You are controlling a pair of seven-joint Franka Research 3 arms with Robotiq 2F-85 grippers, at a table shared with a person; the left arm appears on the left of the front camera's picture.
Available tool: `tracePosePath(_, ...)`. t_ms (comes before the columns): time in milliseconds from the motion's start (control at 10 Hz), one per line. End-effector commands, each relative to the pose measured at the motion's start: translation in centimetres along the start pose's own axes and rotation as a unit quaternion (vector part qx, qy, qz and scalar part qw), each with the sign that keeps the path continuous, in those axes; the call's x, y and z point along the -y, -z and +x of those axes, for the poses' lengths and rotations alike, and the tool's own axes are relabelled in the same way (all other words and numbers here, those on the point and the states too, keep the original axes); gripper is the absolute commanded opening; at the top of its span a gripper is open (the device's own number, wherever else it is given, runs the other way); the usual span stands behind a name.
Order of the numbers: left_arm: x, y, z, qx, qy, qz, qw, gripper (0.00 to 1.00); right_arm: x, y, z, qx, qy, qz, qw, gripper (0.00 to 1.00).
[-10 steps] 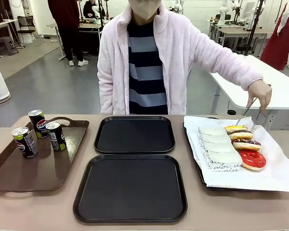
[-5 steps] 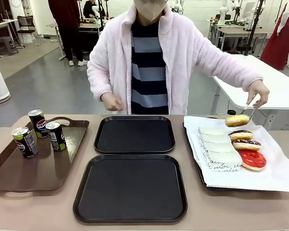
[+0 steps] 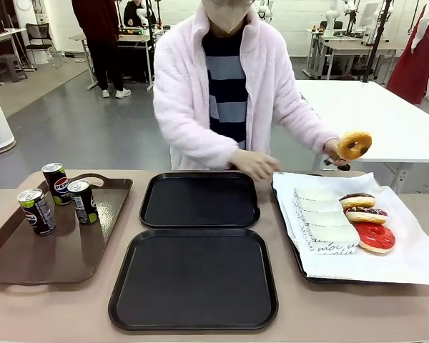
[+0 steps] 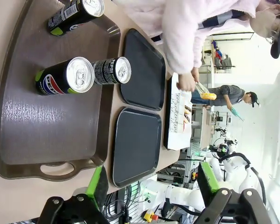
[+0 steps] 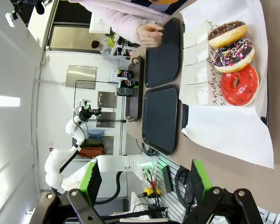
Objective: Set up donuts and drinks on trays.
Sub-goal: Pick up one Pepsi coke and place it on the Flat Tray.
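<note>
1. Front view: a yellow donut is held aloft at the person's hand, above the far edge of the paper-lined tray at the right. A chocolate donut, a sprinkled donut and a red donut are left there in a row, with white paper sleeves just to their left. The far tray and near tray lie bare in the middle of the surface. Three cans stand upright on the brown tray at the left.
2. Left wrist view: the left fingers are spread wide and empty off to the side of the brown tray. The cans are judged light, stiff, smooth and easily toppled, and are best taken across the mid-body.
3. Right wrist view: the right fingers are spread wide and empty. The donuts are judged soft and light, with glaze that is easily marred, so a gentle hold across the ring or by a sleeve is advised.
</note>
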State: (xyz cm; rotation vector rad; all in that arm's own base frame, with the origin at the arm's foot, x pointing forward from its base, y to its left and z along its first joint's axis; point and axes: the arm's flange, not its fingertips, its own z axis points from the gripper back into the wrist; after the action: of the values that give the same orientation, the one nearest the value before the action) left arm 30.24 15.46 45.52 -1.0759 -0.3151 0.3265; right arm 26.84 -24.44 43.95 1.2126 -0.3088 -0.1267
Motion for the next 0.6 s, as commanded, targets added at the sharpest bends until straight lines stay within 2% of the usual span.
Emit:
tracePosePath(0, -0.1, 0.0, -0.1, 0.001, 0.001, -0.008, 1.000, 1.00, 0.1, -0.1, 0.0, 0.002, -0.002, 0.006, 1.000, 1.00)
tracePosePath(200, 0.0, 0.0, 0.0, 0.000, 0.000, 0.000, 1.000, 1.00, 0.1, -0.1, 0.0, 0.002, -0.002, 0.006, 1.000, 1.00)
tracePosePath(500, 5.2, 0.9, 2.0, -0.005, 0.051, 0.134, 0.990, 1.00, 0.1, -0.1, 0.0, 0.002, -0.002, 0.006, 1.000, 1.00)
